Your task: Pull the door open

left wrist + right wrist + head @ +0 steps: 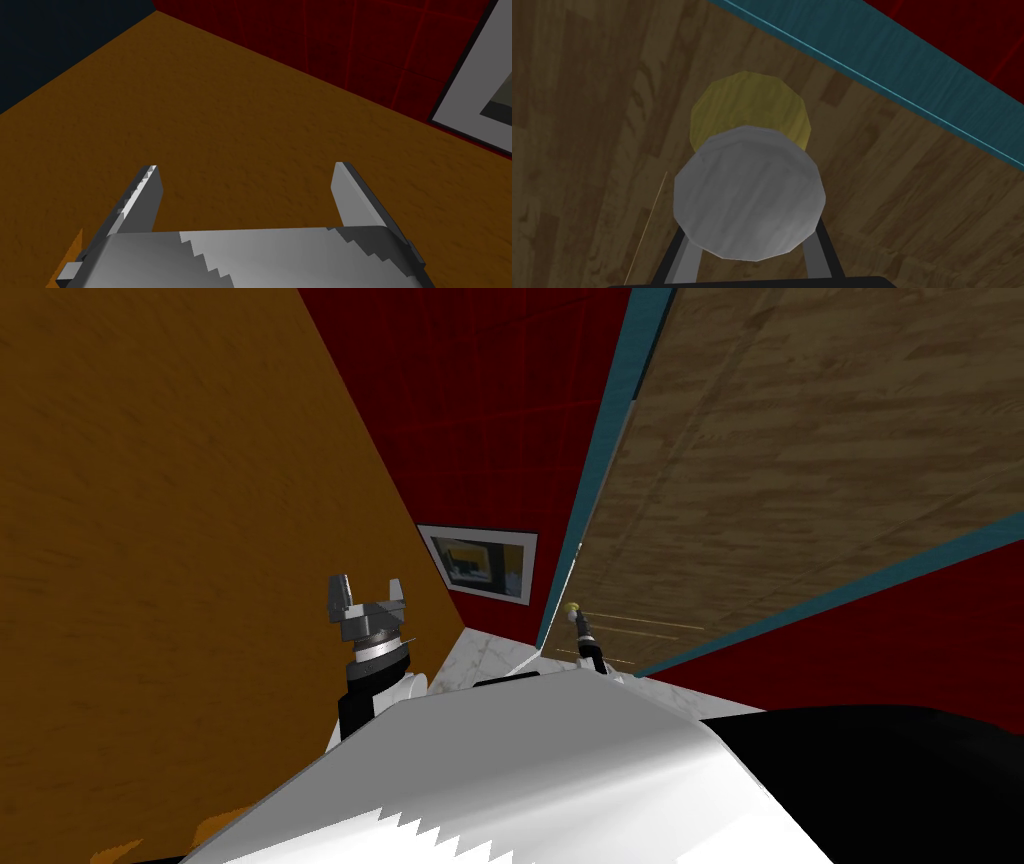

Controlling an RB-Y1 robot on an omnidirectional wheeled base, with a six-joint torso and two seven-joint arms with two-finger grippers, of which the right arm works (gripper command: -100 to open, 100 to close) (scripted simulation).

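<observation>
The right gripper [580, 623] is clamped on the door's knob [749, 195], just right of centre in the lower half of the head view. The wrist camera shows its two fingers [687, 257] rising on either side of the round grey knob, set closer together than an open pair and pressing its sides. Behind the knob sits a dull yellow round plate [747, 105], flat against the door.

The door [800, 438], of brown wood grain, takes up the upper right of the head view. A teal frame [610, 418] borders it, running down from top centre toward the knob, with another teal strip along the door's lower right side. In the head view the knob lies close to the door's left edge, near the frame.

The left gripper [366, 591] hangs left of centre, well apart from the door, in front of an orange wall [150, 538] that covers the left of the frame. Its fingers [145, 197] stand wide apart with nothing between them.

A dark red wall [480, 398] fills the top centre between the orange wall and the door, with a framed picture [480, 563] on it. A strip of pale marbled floor [480, 653] shows below the picture.
</observation>
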